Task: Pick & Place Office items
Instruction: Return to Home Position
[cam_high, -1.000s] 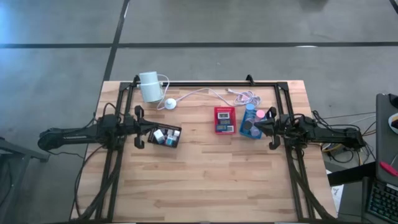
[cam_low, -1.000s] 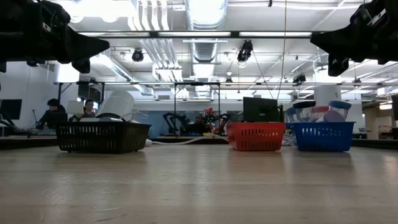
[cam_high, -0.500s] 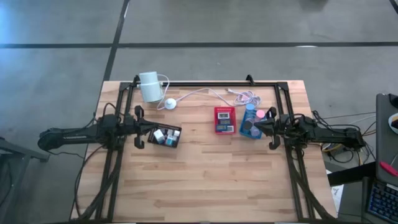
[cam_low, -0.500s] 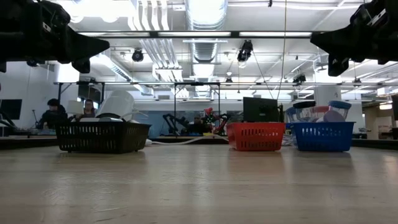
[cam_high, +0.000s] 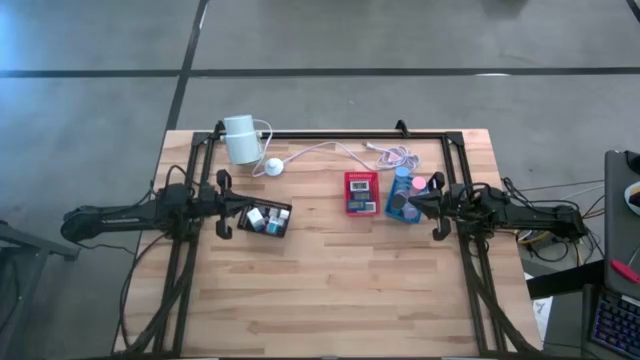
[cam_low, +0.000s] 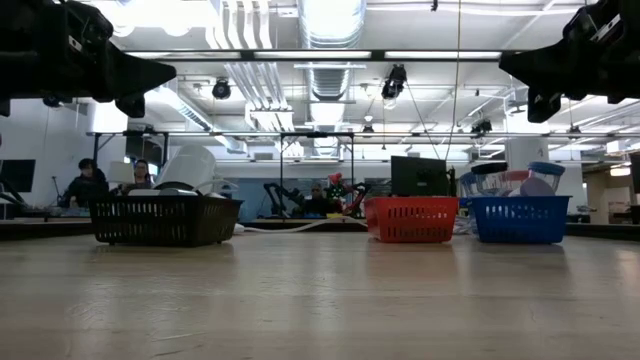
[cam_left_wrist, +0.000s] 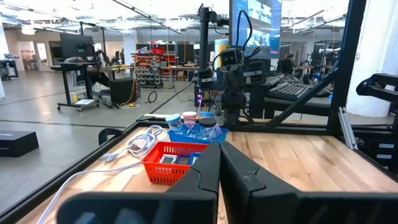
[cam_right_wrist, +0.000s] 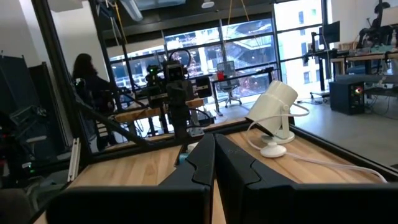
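A large workshop hall with exposed ceiling ducts (cam_low: 330, 30) and a grey concrete floor (cam_high: 420, 40) is seen around one pale wooden plank table (cam_high: 330, 290), which is edged by a black metal frame (cam_high: 330, 134). In the low view one seated person (cam_low: 88, 182) and a second person (cam_low: 140, 176) are made out far behind the table. Three mesh baskets are lined up across the middle of the table: one black mesh basket (cam_low: 165, 222) on the left, one red mesh basket (cam_low: 410, 222) near the centre, and one blue mesh basket (cam_low: 520, 222) just beside it on the right. The small office items are held in these baskets: white and teal rectangular pieces (cam_high: 257, 215) in the black one, about four though too small to be counted surely; a few flat rectangular pieces (cam_high: 361, 184) in the red one; and round pink, light blue and black pieces (cam_high: 418, 184) in the blue one. One white cylinder (cam_high: 240, 140) is laid tilted at the far left corner, with one round white puck (cam_high: 273, 167) near it and one white cable (cam_high: 330, 148) trailed along the far edge. Two dark arms are held level above the table. The left gripper (cam_left_wrist: 219, 152) is parked just left of the black basket, its jaws closed with the fingers pressed together. The right gripper (cam_right_wrist: 214, 142) is parked just right of the blue basket, its jaws closed likewise.
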